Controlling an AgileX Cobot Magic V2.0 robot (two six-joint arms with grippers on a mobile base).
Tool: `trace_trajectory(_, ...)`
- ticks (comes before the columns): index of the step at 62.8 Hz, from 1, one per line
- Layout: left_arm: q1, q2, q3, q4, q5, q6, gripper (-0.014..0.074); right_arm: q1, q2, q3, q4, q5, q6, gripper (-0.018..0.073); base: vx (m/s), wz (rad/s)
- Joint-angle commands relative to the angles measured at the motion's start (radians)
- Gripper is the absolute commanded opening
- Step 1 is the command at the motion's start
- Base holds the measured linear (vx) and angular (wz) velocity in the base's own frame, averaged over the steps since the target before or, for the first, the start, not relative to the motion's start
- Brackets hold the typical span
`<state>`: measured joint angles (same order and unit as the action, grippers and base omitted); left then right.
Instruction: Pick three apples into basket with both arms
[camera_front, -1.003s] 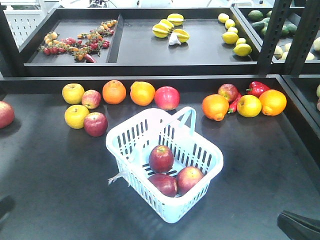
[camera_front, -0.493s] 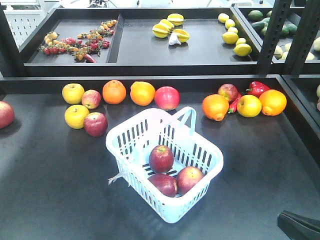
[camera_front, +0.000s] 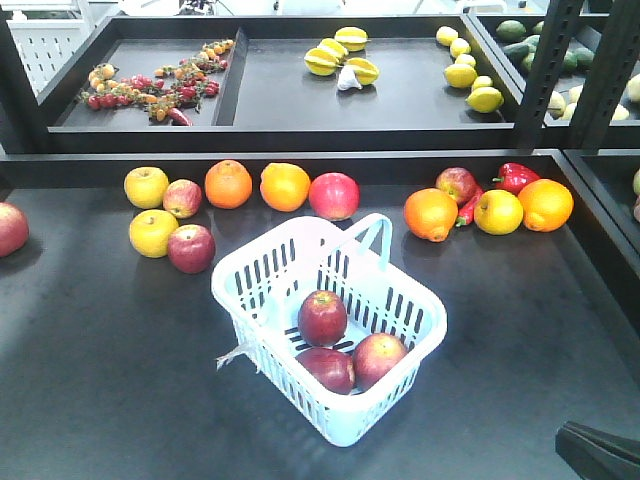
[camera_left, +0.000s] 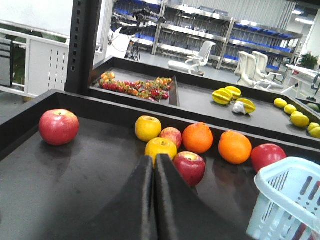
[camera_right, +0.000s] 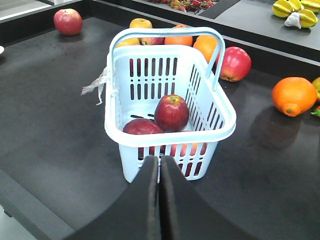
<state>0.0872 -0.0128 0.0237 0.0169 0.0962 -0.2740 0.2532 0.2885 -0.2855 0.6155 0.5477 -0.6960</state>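
Right claw (camera_right: 159, 162) closed, barely overlapping basket's (camera_right: 220, 131) near wall; third apple (camera_right: 182, 148) half-seen

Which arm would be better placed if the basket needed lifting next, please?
Probably the right: its shut pincer sits just before the basket holding the three apples. The left pincer, also shut, faces loose fruit beside it.
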Motion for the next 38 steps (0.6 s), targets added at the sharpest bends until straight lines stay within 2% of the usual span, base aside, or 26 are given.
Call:
trace_trajectory(1,0.004,-0.016,0.026,-0.009,-0.096,0.002,-0.0007,0.002,0.010,-0.027,0.020,-0.056,0.000,-0.0001,0.00,0.00)
trace_trajectory(38,0.004,-0.015,0.024,-0.009,-0.096,0.001,-0.0007,0.002,0.010,-0.027,0.020,-0.056,0.000,-0.0001,0.00,0.00)
